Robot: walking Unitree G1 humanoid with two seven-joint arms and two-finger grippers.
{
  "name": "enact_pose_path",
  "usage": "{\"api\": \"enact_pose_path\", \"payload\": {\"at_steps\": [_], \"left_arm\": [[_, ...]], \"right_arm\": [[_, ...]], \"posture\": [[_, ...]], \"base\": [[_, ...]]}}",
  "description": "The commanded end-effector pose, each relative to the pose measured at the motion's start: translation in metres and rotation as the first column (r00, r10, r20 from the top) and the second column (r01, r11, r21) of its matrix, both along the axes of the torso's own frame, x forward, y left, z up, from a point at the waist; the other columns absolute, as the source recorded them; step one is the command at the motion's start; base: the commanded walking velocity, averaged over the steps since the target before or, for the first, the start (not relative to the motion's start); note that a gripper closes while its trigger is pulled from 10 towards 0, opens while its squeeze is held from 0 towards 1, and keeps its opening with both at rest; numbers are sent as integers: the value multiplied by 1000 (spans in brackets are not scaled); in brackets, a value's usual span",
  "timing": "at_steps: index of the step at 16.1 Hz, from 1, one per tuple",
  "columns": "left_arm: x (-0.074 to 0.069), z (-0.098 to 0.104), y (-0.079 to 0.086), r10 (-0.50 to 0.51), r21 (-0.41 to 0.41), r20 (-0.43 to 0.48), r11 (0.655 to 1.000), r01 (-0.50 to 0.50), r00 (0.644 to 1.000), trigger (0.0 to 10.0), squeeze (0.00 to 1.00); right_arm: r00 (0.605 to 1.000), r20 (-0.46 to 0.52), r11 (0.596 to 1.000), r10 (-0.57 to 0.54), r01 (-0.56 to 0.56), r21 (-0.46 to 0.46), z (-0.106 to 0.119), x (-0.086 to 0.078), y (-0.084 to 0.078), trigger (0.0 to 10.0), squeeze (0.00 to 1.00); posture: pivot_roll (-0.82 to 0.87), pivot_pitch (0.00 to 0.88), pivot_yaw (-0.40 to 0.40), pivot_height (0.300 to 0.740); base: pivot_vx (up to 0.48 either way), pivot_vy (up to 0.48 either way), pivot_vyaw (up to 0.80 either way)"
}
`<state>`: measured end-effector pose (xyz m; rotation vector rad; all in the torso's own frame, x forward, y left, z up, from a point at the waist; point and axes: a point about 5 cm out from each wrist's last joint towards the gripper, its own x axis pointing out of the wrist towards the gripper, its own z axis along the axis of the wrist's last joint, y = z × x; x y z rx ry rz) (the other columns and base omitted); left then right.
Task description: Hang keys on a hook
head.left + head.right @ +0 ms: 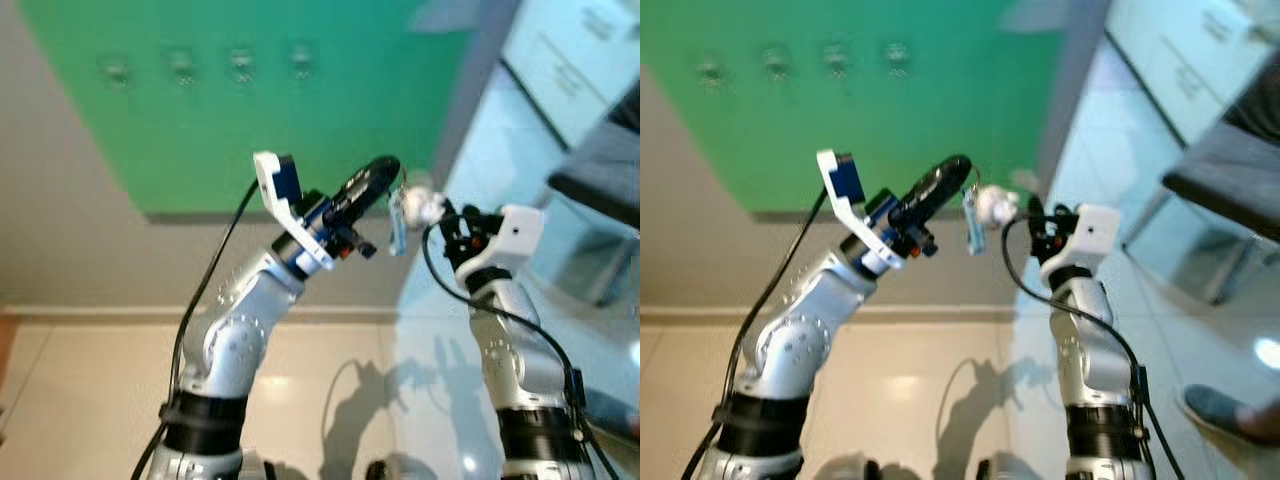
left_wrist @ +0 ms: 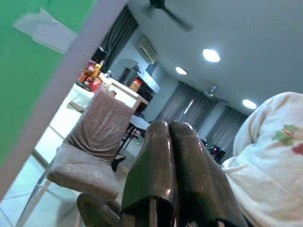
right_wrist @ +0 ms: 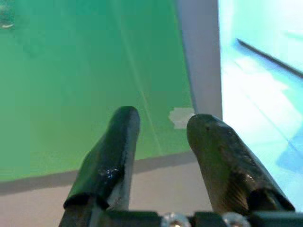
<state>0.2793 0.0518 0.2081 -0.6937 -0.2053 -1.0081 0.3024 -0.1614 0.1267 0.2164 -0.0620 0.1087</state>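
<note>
Left gripper (image 1: 385, 172) | we raise it before the green board (image 1: 250, 120), fingers pressed together on the ring of the keys (image 1: 398, 222), which dangle below its tip | right gripper (image 3: 163, 125) | fingers apart, holding nothing, just beside the keys | hooks (image 1: 240, 63) | four along the board's upper part, well above the keys

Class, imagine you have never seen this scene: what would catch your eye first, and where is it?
The big green board on the wall dominates, with a row of four small hooks near its top. In front of it, the left gripper is raised with its fingers pressed together, and a keyring with a white fluffy charm dangles at its tip. The right gripper is beside it with fingers apart.
</note>
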Motion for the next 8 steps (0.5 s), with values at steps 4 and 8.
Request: {"api": "enact_pose_path", "payload": {"at_steps": [4,8], "left_arm": [[-1,8,12,36,-16,20,999,-36,999,10000,0],[-3,12,12,26,-31,25,999,-25,999,10000,0]], "right_arm": [[997,23,997,75,-75,19,4,-1,15,10000,0],[999,1,996,42,-42,-84,1,-1,10,10000,0]], "posture": [[19,103,16,740],[22,107,17,740]], "base": [[63,0,588],[256,0,573]]}}
